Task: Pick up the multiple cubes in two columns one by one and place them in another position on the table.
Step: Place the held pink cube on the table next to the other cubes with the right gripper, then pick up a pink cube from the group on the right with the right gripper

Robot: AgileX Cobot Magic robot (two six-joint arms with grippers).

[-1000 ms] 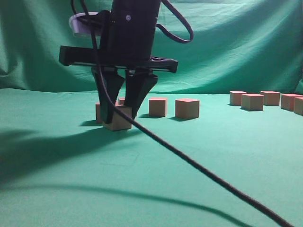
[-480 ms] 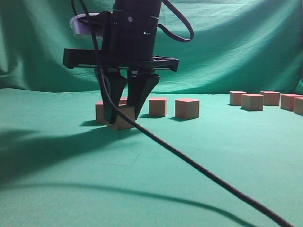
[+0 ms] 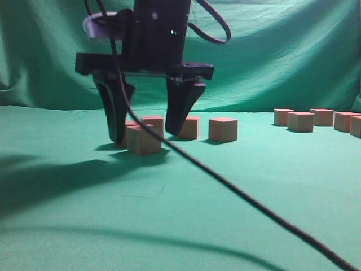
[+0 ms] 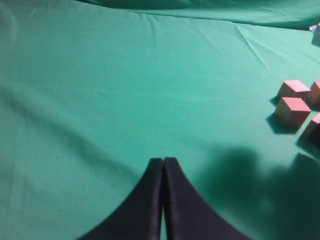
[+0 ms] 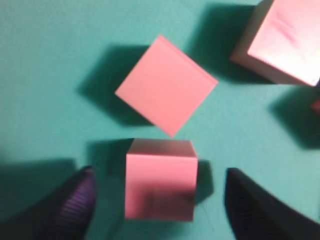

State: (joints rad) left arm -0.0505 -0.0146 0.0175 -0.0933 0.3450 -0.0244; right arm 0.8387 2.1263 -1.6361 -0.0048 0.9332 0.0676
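Note:
In the exterior view my right gripper (image 3: 144, 137) hangs open over the table (image 3: 169, 192), one jaw on each side of a pinkish-red cube (image 3: 144, 141) that rests on the cloth. The right wrist view shows the same cube (image 5: 160, 187) free between the spread jaws (image 5: 159, 172), touching neither. A turned cube (image 5: 166, 90) lies just beyond it and another (image 5: 280, 40) sits at the top right. More cubes (image 3: 189, 127) (image 3: 223, 129) stand behind in a row. My left gripper (image 4: 163, 161) is shut and empty above bare cloth.
A second group of cubes (image 3: 300, 121) stands at the exterior view's far right. A black cable (image 3: 237, 195) runs slantwise across the foreground. About four cubes (image 4: 292, 110) show at the right edge of the left wrist view. Green backdrop (image 3: 271, 51) behind.
My right gripper's jaws have spread apart and let go of the front cube, which now rests on the cloth. The left arm cannot be compared.

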